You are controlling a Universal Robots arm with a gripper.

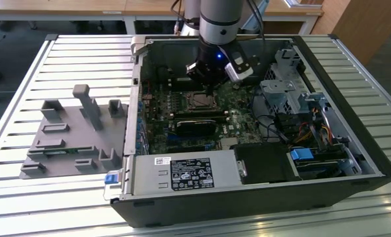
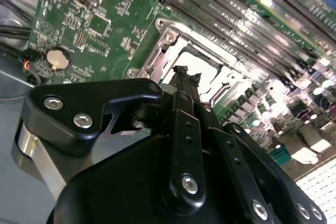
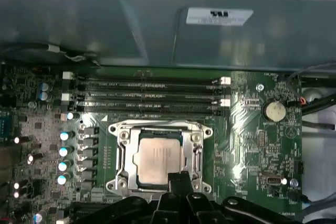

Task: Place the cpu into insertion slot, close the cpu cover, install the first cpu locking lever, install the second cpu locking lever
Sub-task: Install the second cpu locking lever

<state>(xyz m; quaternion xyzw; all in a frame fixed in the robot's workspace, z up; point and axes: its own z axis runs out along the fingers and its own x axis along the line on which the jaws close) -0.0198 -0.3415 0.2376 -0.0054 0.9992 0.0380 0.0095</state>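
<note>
The cpu point(image 3: 157, 160), a silvery-grey square, sits flat in the insertion slot point(image 3: 122, 136), the cpu cover point(image 3: 197, 150) framing it. The gripper point(image 3: 180, 178) hovers at the slot's edge, fingers narrowed together, holding nothing.

Silvery cpu point(image 3: 157, 158) seated flat in insertion slot point(image 3: 122, 153).

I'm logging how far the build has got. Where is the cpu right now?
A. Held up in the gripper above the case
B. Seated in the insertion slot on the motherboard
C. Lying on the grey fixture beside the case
B: in the first wrist view the cpu lies flat inside the insertion slot, its silvery top framed by the metal rim, with the gripper just over its edge.
</note>
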